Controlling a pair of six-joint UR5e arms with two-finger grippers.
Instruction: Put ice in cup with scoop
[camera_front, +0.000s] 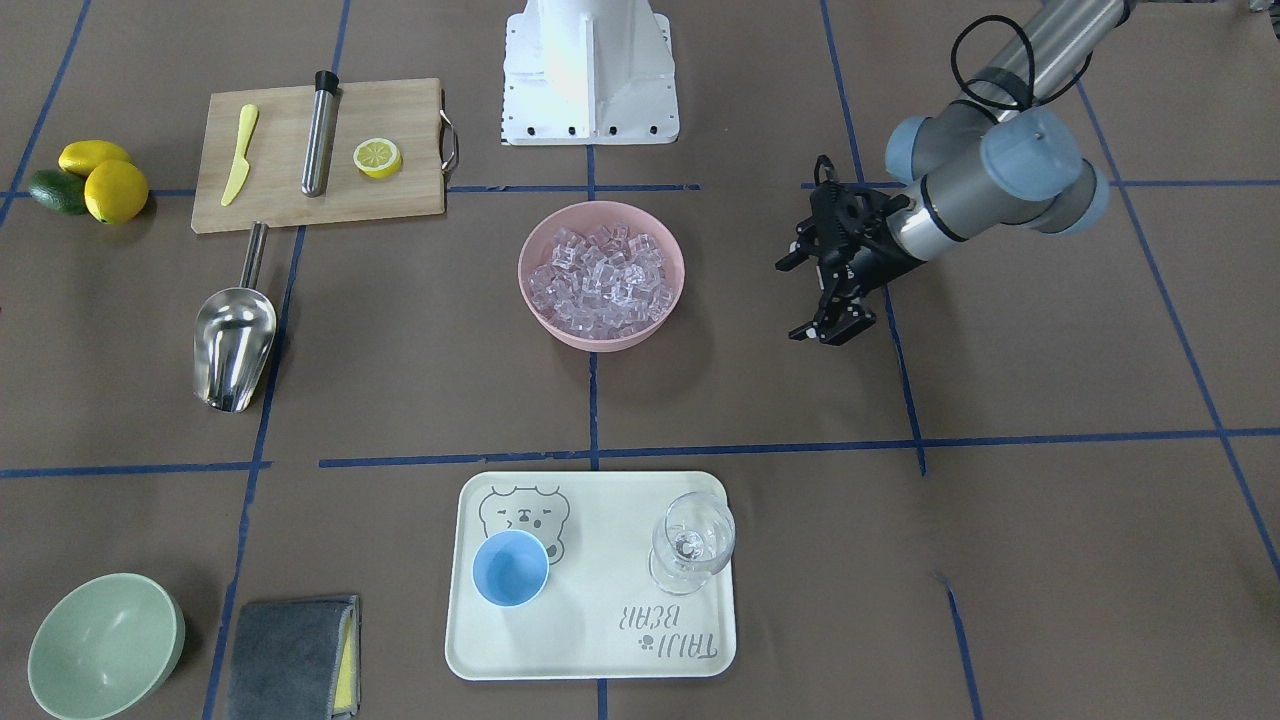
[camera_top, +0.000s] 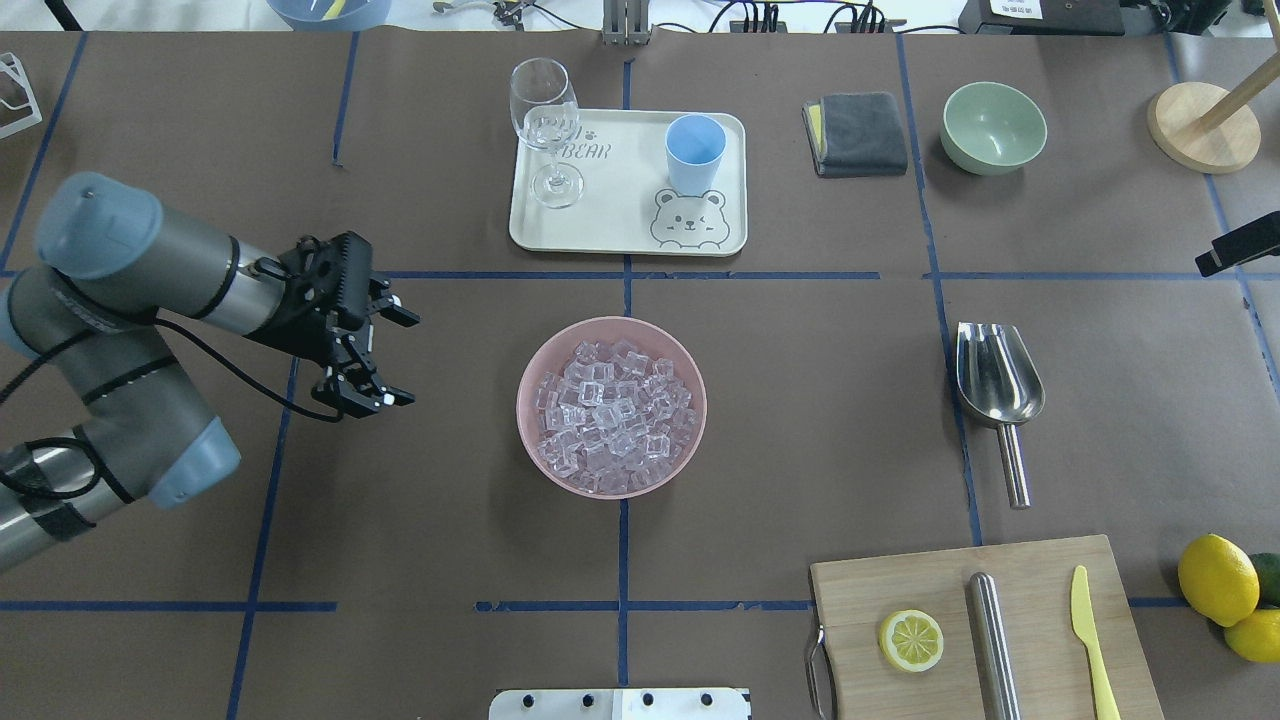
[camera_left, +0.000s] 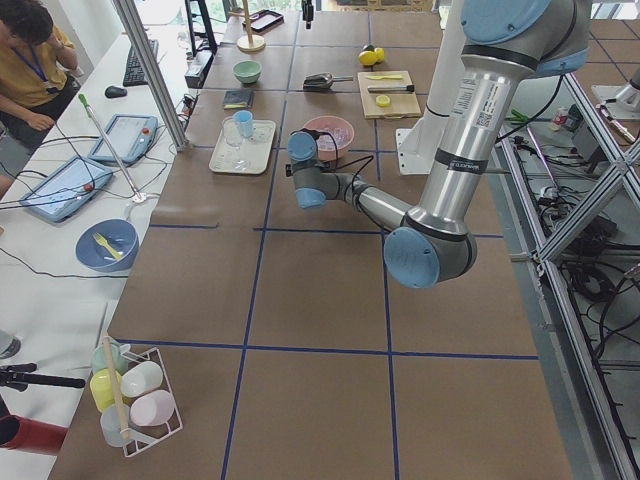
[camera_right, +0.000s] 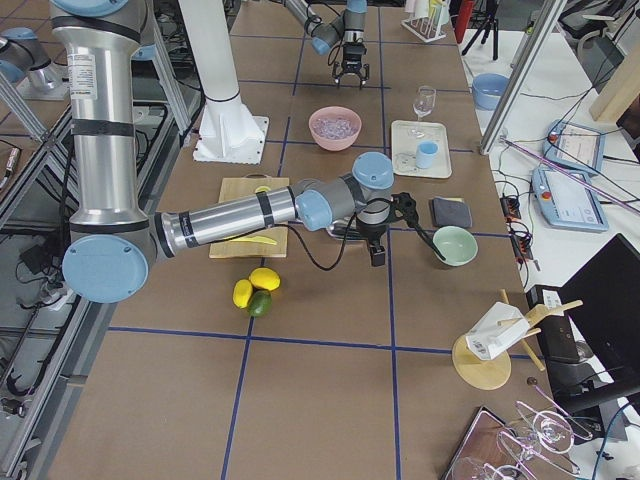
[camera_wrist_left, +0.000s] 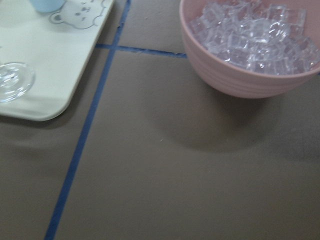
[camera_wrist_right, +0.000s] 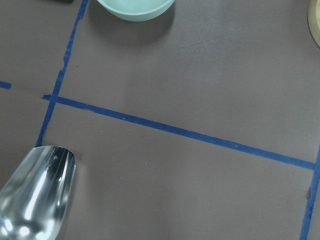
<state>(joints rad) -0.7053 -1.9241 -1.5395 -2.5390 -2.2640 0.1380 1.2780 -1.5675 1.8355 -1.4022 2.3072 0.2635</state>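
Note:
The ice (camera_front: 603, 275) fills a pink bowl (camera_front: 600, 340) at the table's middle; it also shows in the overhead view (camera_top: 612, 415) and the left wrist view (camera_wrist_left: 255, 35). The light-blue cup (camera_front: 510, 568) (camera_top: 695, 150) stands empty on a cream tray (camera_front: 600, 640). The silver scoop (camera_front: 233, 340) (camera_top: 995, 375) lies flat on the table, its tip in the right wrist view (camera_wrist_right: 35, 195). My left gripper (camera_front: 790, 300) (camera_top: 400, 360) is open and empty beside the bowl. A black piece of my right gripper (camera_top: 1240, 245) shows past the scoop; it is open.
A clear stemmed glass (camera_top: 545, 130) stands on the tray. A cutting board (camera_top: 985, 630) holds a lemon half (camera_top: 911, 640), a steel tube (camera_top: 995, 640) and a yellow knife. Lemons (camera_top: 1218, 580), a green bowl (camera_top: 993, 125) and a grey cloth (camera_top: 855, 132) lie around.

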